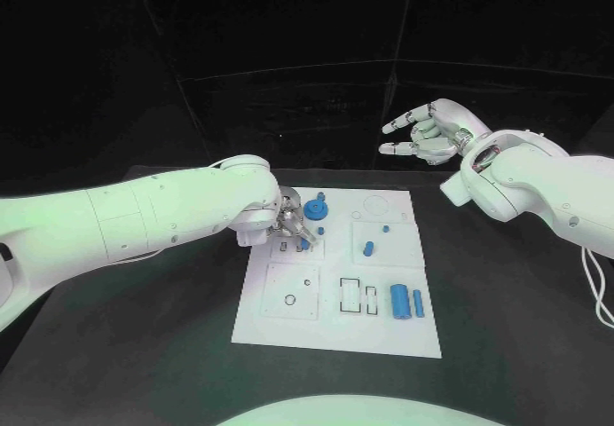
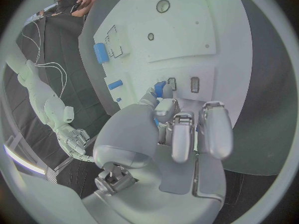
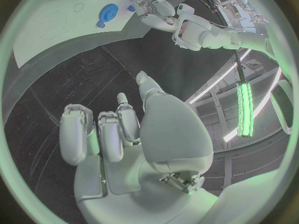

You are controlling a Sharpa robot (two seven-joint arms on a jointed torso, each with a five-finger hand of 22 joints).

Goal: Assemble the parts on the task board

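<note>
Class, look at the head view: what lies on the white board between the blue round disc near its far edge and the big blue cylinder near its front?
A small blue peg stands between the blue disc and the cylinder on the board, in the head view.

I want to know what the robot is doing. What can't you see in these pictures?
- Head view: the left hand covers part of the board, so what its fingers touch is hidden.
- Left wrist view: a blue part sits at the fingers; whether it is held is unclear.
- Right wrist view: the edge cuts off most of the board; the blue disc is too small for detail.
</note>
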